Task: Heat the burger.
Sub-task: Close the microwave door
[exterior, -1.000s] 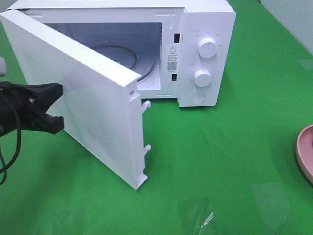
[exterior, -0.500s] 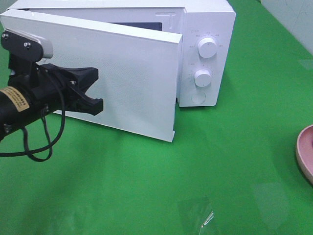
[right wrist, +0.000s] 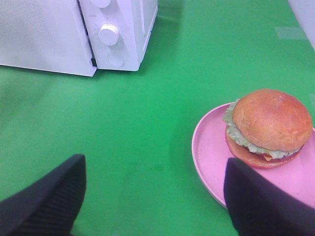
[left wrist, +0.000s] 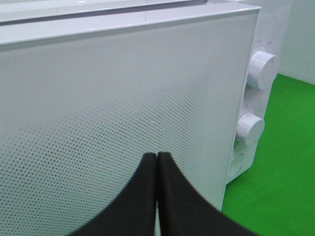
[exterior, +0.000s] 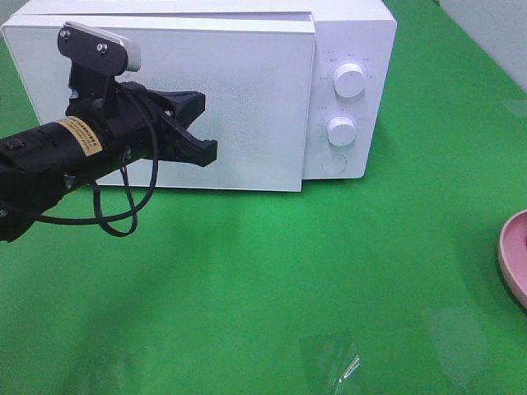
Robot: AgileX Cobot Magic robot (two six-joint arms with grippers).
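Microwave (exterior: pixel 247 90) door nearly closed. L fingers (left wrist: pixel 156 167) together, empty, at door. R fingers (right wrist: pixel 59 191) spread wide, empty. Burger (right wrist: pixel 268 128) on pink plate (right wrist: pixel 211 162), 3 o'clock on tabletop (exterior: pixel 329 271).

Surface: we see a table (exterior: pixel 346 271) covered in bright green cloth.
Microwave (exterior: pixel 346 49): white, standing on the cloth towards the far side, two round knobs on its panel.
Pink plate (right wrist: pixel 211 157): resting directly on the cloth, well apart from the microwave, at our right edge.
Clear wrapper scrap (exterior: pixel 333 358): lying flat on the near cloth.
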